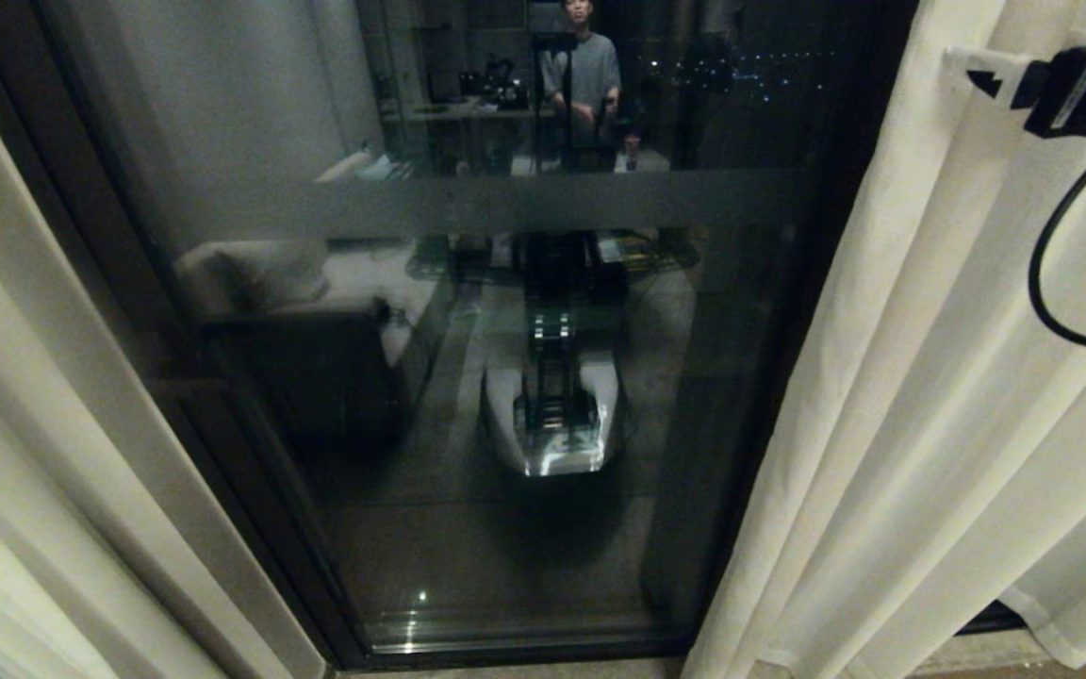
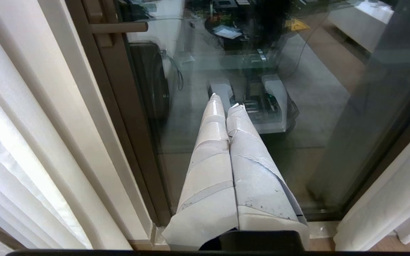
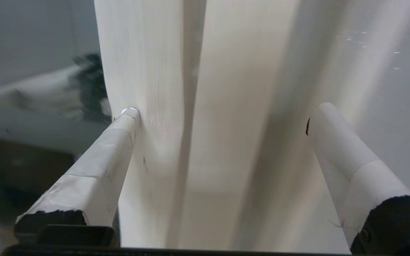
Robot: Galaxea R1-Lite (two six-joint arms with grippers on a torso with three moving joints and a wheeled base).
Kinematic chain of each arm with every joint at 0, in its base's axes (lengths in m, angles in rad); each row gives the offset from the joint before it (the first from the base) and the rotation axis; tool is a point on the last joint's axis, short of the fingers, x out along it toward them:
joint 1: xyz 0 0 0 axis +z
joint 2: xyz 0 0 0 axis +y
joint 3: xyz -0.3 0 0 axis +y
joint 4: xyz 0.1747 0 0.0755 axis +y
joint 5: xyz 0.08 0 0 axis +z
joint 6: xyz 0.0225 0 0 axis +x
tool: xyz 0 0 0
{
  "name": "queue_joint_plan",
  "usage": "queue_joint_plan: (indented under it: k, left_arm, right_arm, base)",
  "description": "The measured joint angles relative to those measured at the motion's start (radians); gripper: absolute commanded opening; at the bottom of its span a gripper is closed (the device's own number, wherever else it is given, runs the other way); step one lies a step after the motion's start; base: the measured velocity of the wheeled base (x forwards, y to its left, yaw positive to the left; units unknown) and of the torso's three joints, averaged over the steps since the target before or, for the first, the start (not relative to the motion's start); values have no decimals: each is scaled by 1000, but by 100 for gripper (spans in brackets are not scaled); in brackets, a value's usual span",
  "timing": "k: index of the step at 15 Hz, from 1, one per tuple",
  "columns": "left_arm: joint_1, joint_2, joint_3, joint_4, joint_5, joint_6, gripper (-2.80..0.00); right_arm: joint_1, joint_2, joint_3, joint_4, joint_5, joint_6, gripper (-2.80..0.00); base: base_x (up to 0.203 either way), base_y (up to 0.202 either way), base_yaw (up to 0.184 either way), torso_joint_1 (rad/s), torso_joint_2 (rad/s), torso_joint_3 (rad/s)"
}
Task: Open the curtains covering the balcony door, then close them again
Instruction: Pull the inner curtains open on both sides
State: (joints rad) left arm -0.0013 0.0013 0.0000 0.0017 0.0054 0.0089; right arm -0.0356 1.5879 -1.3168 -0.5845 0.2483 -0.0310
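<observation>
The curtains hang parted in cream pleats: a left panel (image 1: 24, 424) and a right panel (image 1: 929, 377). Between them shows the dark-framed glass balcony door (image 1: 741, 396) with its frosted band (image 1: 524, 203). My right gripper (image 1: 977, 75) is high on the right, up against the right panel. It is open in the right wrist view (image 3: 225, 112), with the panel's folds (image 3: 226, 71) spanning the gap. One finger (image 3: 98, 167) touches the panel's inner edge. My left gripper (image 2: 226, 101) is shut on nothing, pointing toward the glass.
The glass reflects my own base (image 1: 552, 396) and a person (image 1: 581, 75) standing behind. A bar handle (image 2: 119, 27) sits on the door's left frame. A black cable (image 1: 1052, 273) loops down from my right wrist in front of the right panel.
</observation>
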Motion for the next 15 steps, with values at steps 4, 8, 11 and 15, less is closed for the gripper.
queue_joint_plan:
  k: [4, 8, 11, 15]
  left_arm:
    - [0, 0, 0, 0, 0, 0, -280]
    - [0, 0, 0, 0, 0, 0, -280]
    - [-1, 0, 0, 0, 0, 0, -280]
    - [0, 0, 0, 0, 0, 0, -280]
  right_arm:
    - [26, 77, -77, 4, 27, 35, 0]
    - [30, 86, -84, 3, 84, 75, 0]
    - [38, 78, -83, 4, 87, 83, 0]
    - [56, 77, -86, 5, 154, 103, 0]
  base:
    - [0, 0, 0, 0, 0, 0]
    - [0, 0, 0, 0, 0, 0]
    - [0, 0, 0, 0, 0, 0]
    - [0, 0, 0, 0, 0, 0]
